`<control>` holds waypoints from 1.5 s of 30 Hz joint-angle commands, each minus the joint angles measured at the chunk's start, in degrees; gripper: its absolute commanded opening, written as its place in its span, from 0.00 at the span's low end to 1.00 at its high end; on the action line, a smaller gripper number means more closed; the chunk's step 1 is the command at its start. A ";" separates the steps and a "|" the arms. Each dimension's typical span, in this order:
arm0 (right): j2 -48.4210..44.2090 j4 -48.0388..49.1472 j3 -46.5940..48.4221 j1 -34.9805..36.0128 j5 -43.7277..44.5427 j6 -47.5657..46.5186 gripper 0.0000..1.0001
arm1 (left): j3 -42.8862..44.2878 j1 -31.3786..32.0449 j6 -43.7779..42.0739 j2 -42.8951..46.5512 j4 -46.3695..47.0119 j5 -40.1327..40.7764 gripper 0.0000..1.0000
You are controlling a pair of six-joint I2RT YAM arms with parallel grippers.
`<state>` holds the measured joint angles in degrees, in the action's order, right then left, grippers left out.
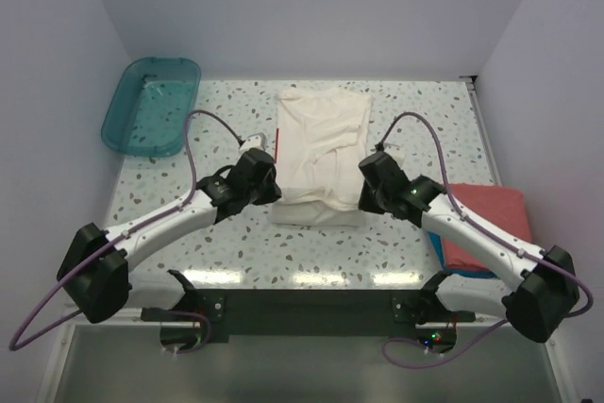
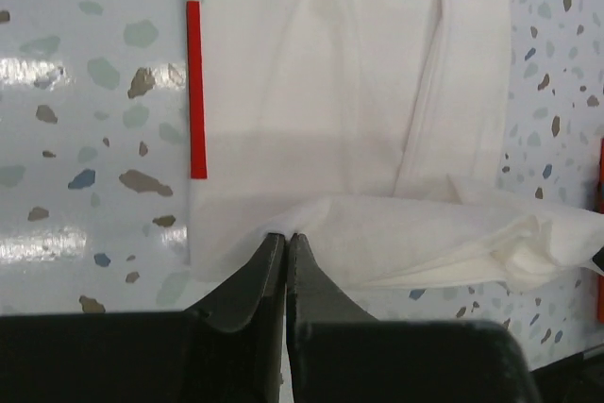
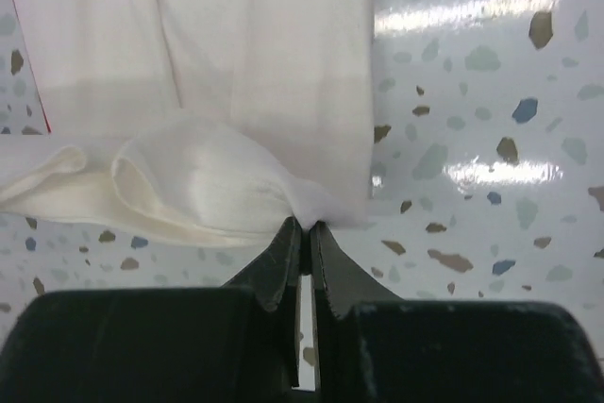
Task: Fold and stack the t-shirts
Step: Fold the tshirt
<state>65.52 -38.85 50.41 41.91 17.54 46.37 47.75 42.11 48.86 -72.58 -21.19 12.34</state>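
The cream-white t-shirt (image 1: 321, 148) with a red printed stripe (image 2: 195, 92) lies mid-table, partly folded. My left gripper (image 1: 267, 184) is shut on its near left corner (image 2: 286, 233) and holds that edge lifted above the table. My right gripper (image 1: 370, 188) is shut on its near right corner (image 3: 307, 221), also lifted. The near hem sags between them (image 3: 179, 191). The salmon-red t-shirt (image 1: 491, 224) lies folded at the right edge on top of the bright blue one (image 1: 436, 244), of which only a sliver shows.
A translucent teal plastic tub (image 1: 151, 106) stands at the back left. White walls close in the back and both sides. The speckled tabletop (image 1: 226, 233) shows around the shirt.
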 commanded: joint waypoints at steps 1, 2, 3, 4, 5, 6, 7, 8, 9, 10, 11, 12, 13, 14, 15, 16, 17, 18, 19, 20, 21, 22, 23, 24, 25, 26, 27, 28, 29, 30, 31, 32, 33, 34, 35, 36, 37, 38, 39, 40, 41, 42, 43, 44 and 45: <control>5.05 6.23 5.99 -4.99 -2.86 -6.99 0.00 | 6.91 -2.46 -4.03 -6.67 6.33 1.11 0.00; 7.84 7.03 6.80 -7.17 -3.65 -8.04 0.00 | 7.97 -3.08 -4.21 -8.18 7.21 1.11 0.00; 9.18 7.99 7.50 -8.32 -4.70 -8.40 0.00 | 9.63 -4.30 -4.47 -9.41 8.00 0.76 0.00; 10.76 9.65 8.81 -9.29 -5.40 -9.10 0.00 | 10.43 -4.92 -4.74 -11.86 8.96 0.50 0.00; 13.30 10.28 9.61 -11.39 -6.19 -9.36 0.00 | 11.31 -5.63 -4.91 -13.10 9.67 0.49 0.00; 14.97 11.07 10.40 -12.28 -8.03 -9.63 0.00 | 13.06 -6.76 -4.92 -14.34 10.11 0.23 0.00; 16.38 12.21 12.06 -13.94 -8.74 -9.98 0.00 | 14.03 -7.30 -5.26 -16.61 10.73 -0.55 0.00; 17.62 12.65 12.86 -14.66 -9.53 -10.16 0.00 | 14.82 -7.74 -5.62 -17.85 11.43 -0.56 0.00; 20.24 13.09 13.65 -15.36 -10.24 -10.33 0.00 | 16.57 -8.70 -5.88 -18.99 11.87 -0.73 0.00; 21.48 13.79 15.23 -16.06 -11.29 -10.60 0.00 | 17.46 -9.23 -6.06 -21.18 11.96 -1.17 0.00; 22.89 14.06 16.02 -17.29 -11.73 -10.77 0.00 | 18.43 -9.76 -6.23 -22.16 12.05 -1.70 0.00; 25.08 14.24 16.90 -17.82 -12.00 -11.03 0.00 | 19.91 -10.81 -6.23 -23.21 12.05 -1.79 0.00; 28.14 15.55 20.30 -20.00 -14.00 -11.99 0.00 | 21.32 -12.56 -6.67 -26.36 14.22 -3.88 0.00; 28.17 15.56 20.34 -20.03 -14.02 -12.00 0.00 | 21.34 -12.58 -6.93 -26.39 14.25 -3.90 0.00; 30.87 15.65 21.38 -20.46 -14.55 -12.09 0.00 | 22.73 -13.62 -6.94 -27.35 14.42 -4.16 0.00; 32.03 15.73 23.74 -21.34 -15.16 -12.35 0.00 | 23.44 -14.07 -6.94 -29.36 14.60 -4.60 0.00; 33.52 15.65 24.90 -21.87 -15.69 -12.53 0.00 | 24.05 -14.68 -7.20 -30.33 14.95 -5.21 0.00; 34.93 15.65 26.04 -22.31 -16.30 -12.71 0.00 | 25.19 -15.73 -7.55 -32.17 15.47 -6.00 0.00; 37.55 15.73 28.05 -23.18 -16.66 -12.97 0.00 | 25.72 -16.35 -8.16 -33.23 17.65 -9.06 0.00; 38.71 15.65 29.20 -23.71 -17.44 -13.23 0.00 | 26.43 -16.96 -9.56 -34.20 18.28 -10.39 0.02; 39.77 15.91 30.96 -24.33 -17.45 -13.41 0.00 | 27.74 -18.10 -10.10 -35.86 18.90 -11.45 0.15; 41.86 16.17 31.67 -25.20 -18.84 -13.67 0.13 | 28.27 -18.64 -10.62 -36.58 19.60 -12.16 0.23; 42.93 16.17 32.63 -25.65 -19.64 -13.94 0.22 | 28.89 -19.86 -11.15 -37.11 19.96 -14.25 0.39; 44.07 14.17 35.43 -26.00 -20.00 -14.29 0.30 | 29.07 -20.57 -11.33 -37.55 20.22 -15.58 0.45; 45.13 12.85 36.67 -26.52 -19.91 -15.42 0.45 | 28.98 -21.27 -11.33 -37.29 20.31 -16.98 0.52; 44.88 12.23 37.30 -26.62 -19.74 -16.04 0.51 | 28.63 -21.80 -11.59 -36.68 20.31 -17.52 0.56; 44.09 12.05 36.78 -26.53 -18.52 -16.48 0.55 | 27.24 -22.59 -11.86 -34.67 20.31 -17.87 0.61; 43.13 12.31 36.08 -26.62 -18.07 -16.92 0.59 | 26.35 -22.77 -12.29 -33.35 22.57 -17.44 0.63; 40.51 12.66 35.20 -26.62 -17.72 -17.01 0.59 | 24.87 -22.77 -12.99 -32.11 22.51 -16.83 0.64; 39.52 12.92 33.45 -26.53 -16.85 -17.28 0.59 | 24.24 -22.77 -13.26 -29.93 22.25 -16.47 0.64; 38.21 12.75 32.65 -26.01 -16.58 -17.45 0.59 | 23.71 -22.68 -13.27 -29.03 21.29 -16.03 0.64; 35.93 12.66 31.69 -25.57 -16.49 -17.63 0.59 | 22.32 -22.68 -12.83 -28.24 20.67 -15.86 0.60; 34.52 13.18 29.07 -25.04 -16.14 -17.54 0.58 | 21.43 -22.42 -12.48 -26.58 18.92 -15.59 0.57; 33.29 13.71 27.56 -23.30 -14.65 -17.80 0.58 | 20.38 -22.07 -11.60 -25.78 18.12 -14.81 0.55; 32.32 14.15 26.15 -22.32 -13.94 -17.81 0.57 | 18.19 -20.76 -11.51 -24.90 18.20 -14.54 0.46; 30.83 14.94 23.53 -21.53 -13.41 -17.54 0.55 | 17.30 -19.88 -11.42 -23.85 18.20 -14.10 0.41; 30.29 15.47 22.20 -20.13 -13.93 -16.67 0.54 | 16.60 -18.91 -10.81 -23.41 17.59 -13.23 0.37; 29.85 16.08 21.05 -19.68 -14.11 -16.23 0.53 | 15.46 -17.95 -10.46 -23.23 17.24 -12.96 0.30; 29.67 17.57 19.04 -19.15 -14.03 -15.79 0.51 | 14.92 -15.85 -10.28 -22.88 17.24 -12.61 0.27; 30.02 18.28 18.41 -18.62 -14.11 -15.09 0.49 | 14.40 -14.78 -10.02 -22.79 17.50 -12.51 0.25; 30.63 18.63 18.06 -18.53 -14.72 -14.99 0.47 | 13.78 -12.95 -9.84 -22.79 17.76 -12.51 0.21; 32.38 18.64 18.31 -18.53 -15.08 -14.82 0.42 | 13.69 -12.32 -9.75 -23.39 17.94 -12.51 0.20; 33.18 18.46 18.49 -18.44 -15.17 -14.82 0.40 | 13.69 -11.79 -9.66 -23.84 18.29 -12.51 0.19; 33.88 18.63 18.49 -18.53 -15.78 -14.64 0.40 | 13.69 -11.09 -9.31 -24.45 18.72 -12.51 0.16; 34.50 19.16 18.06 -18.53 -16.04 -14.55 0.40 | 13.69 -10.73 -9.31 -25.67 19.08 -12.86 0.15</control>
<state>98.39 -22.70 69.32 24.14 1.74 31.03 61.73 30.57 38.61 -96.88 -4.16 -0.93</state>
